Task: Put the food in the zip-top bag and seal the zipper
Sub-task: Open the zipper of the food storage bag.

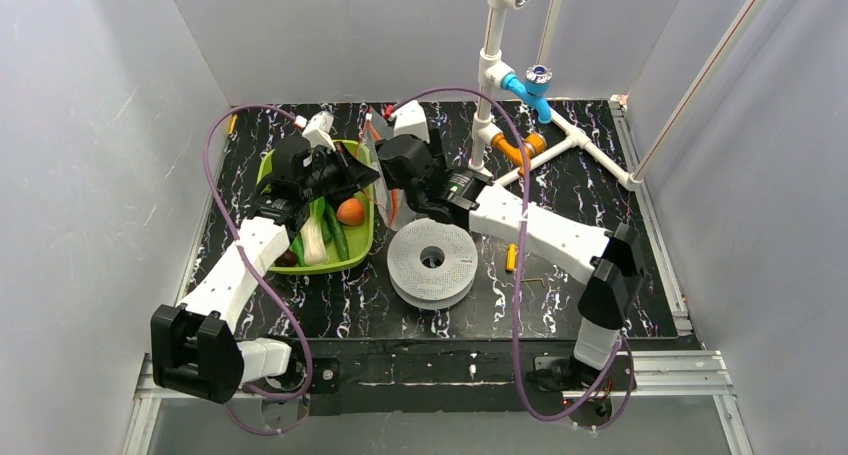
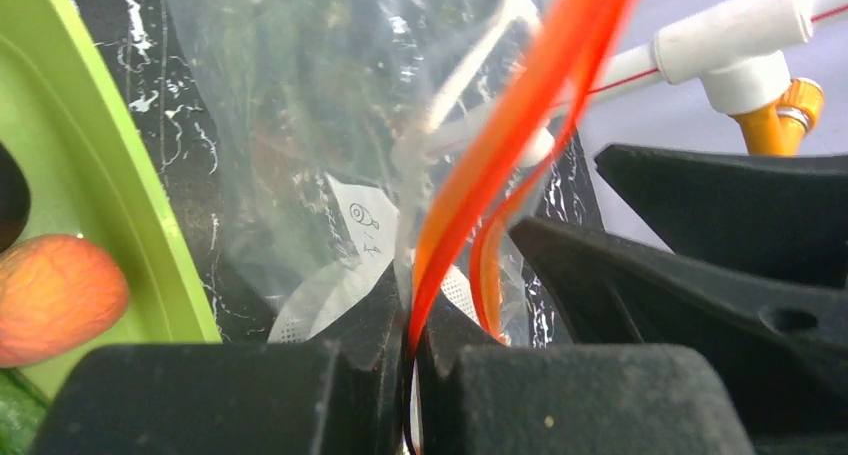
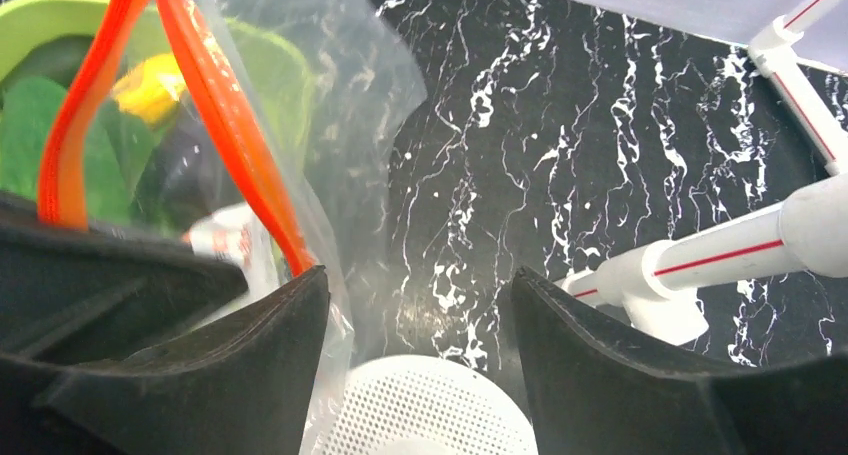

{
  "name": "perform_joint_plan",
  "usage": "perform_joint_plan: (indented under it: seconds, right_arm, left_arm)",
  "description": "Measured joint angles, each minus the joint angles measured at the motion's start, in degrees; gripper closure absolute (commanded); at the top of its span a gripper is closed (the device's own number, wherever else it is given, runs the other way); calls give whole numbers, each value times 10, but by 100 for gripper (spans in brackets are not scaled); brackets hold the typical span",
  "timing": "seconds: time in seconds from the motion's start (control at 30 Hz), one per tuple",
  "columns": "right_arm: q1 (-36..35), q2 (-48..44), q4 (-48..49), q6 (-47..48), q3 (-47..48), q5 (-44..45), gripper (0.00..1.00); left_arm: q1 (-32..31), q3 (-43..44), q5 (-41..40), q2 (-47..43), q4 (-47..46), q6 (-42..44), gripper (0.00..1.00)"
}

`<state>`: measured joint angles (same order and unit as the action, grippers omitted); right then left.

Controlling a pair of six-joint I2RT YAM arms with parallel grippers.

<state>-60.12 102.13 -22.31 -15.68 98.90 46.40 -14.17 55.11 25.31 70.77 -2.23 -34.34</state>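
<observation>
Tray [image 1: 362, 243]: green, on the left half of the black, white-veined counter [image 1: 600, 190], under the left arm's wrist.
Food: an orange fruit [image 1: 349, 211], a white-and-green stalk [image 1: 313, 239], green peppers [image 1: 338, 233] and a dark eggplant [image 1: 286, 258] all lie in the tray, outside the bag.
Yellow piece [image 3: 150, 85]: seen through the bag's film from the right wrist; I cannot tell whether it is inside the bag or behind it.
Left claw [image 2: 412, 320]: pressed together on the zipper, pinching one orange strip right at the fingertips, just right of the tray's rim.
Bag [image 2: 300, 125]: clear and crinkly, held up off the counter between the two claws, rising from the left claw's tips.
Zipper [image 3: 215, 95]: two orange strips parted into a loop, so the mouth is unsealed.
Right claw [image 3: 420, 325]: fingers apart, with nothing clamped between them. The bag's film lies against the inner face of one finger [image 3: 240, 365], and a zipper strip runs down to that finger's tip. The other finger is clear of the bag.
Disc [image 1: 432, 262]: white, perforated, on the counter just under and in front of the right claw.
Stick [image 1: 510, 257]: small, yellow, right of the disc.
Pipes [image 1: 575, 140]: white, with a blue valve and an orange fitting, at the back right.
</observation>
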Motion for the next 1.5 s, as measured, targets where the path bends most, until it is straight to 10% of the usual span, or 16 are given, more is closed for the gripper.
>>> perform_joint_plan:
  seconds: [0.47, 1.37, 1.5]
  right_arm:
    - [-31, -59, 11, 17, -30, -104, 23]
    - [-63, 20, 1, 99, -15, -133, 59]
    - [-64, 22, -2, 101, -12, -121, 48]
  left_arm:
    - [0, 21, -72, 13, 62, -28, 100]
    - [0, 25, -81, 19, 71, -37, 100]
    - [0, 25, -82, 19, 71, -37, 100]
